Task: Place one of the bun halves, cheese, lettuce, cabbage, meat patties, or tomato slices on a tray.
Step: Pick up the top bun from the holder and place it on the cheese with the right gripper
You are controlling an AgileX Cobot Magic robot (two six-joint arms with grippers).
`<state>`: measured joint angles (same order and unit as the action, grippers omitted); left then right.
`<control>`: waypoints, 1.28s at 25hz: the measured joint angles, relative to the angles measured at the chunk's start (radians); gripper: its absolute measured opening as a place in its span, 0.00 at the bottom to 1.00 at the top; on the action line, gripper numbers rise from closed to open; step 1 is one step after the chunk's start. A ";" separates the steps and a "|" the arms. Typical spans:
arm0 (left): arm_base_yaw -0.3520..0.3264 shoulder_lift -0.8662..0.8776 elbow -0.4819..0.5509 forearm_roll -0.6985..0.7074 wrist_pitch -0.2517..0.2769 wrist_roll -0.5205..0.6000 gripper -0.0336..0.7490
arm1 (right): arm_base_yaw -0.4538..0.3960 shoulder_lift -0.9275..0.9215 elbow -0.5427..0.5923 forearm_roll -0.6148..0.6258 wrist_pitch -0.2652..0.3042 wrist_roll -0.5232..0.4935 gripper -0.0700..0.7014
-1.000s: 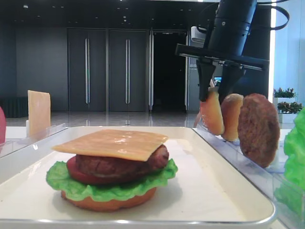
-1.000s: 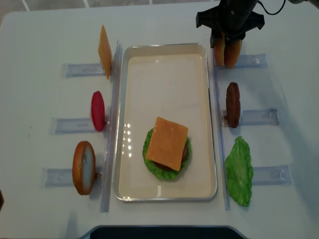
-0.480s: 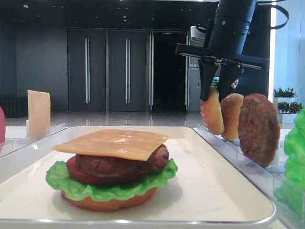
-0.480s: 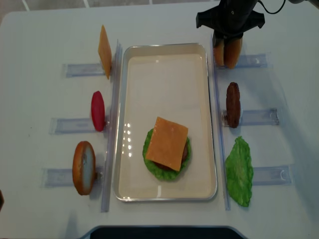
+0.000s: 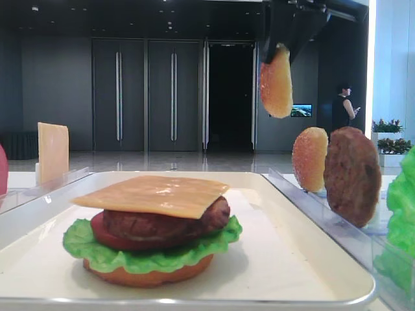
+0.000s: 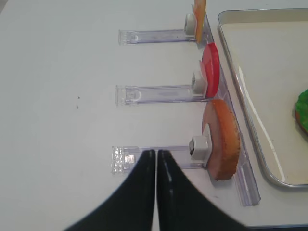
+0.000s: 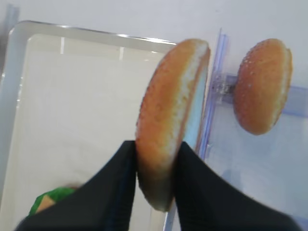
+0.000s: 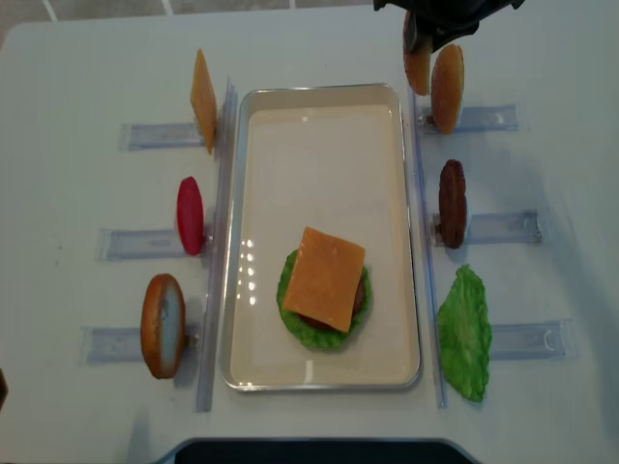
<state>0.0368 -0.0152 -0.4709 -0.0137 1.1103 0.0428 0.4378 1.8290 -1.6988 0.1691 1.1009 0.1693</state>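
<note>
Above the tray's far right corner: sesame bun top, edge-on, clear of its rack, clamped between right gripper fingers. Second bun top standing just beside (on a clear rack). Left gripper closed, holding nothing, by bottom bun.
</note>
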 joint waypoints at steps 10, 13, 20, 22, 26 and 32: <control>0.000 0.000 0.000 0.000 0.000 0.000 0.04 | 0.043 -0.298 0.422 0.361 -0.140 -0.274 0.36; 0.000 0.000 0.000 0.000 0.000 0.000 0.04 | 0.045 -0.353 0.566 0.547 -0.168 -0.438 0.36; 0.000 0.000 0.000 0.000 0.000 0.000 0.04 | 0.089 -0.371 0.801 0.978 -0.215 -0.877 0.35; 0.000 0.000 0.000 0.000 0.000 0.000 0.04 | 0.094 -0.362 0.813 1.039 -0.224 -0.928 0.35; 0.000 0.000 0.000 0.000 0.000 0.000 0.04 | 0.095 -0.304 0.814 1.118 -0.230 -0.979 0.35; 0.000 0.000 0.000 0.000 0.000 0.000 0.04 | 0.095 -0.194 0.814 1.211 -0.183 -1.073 0.35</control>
<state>0.0368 -0.0152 -0.4709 -0.0137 1.1103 0.0428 0.5324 1.6348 -0.8851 1.3804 0.9182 -0.9032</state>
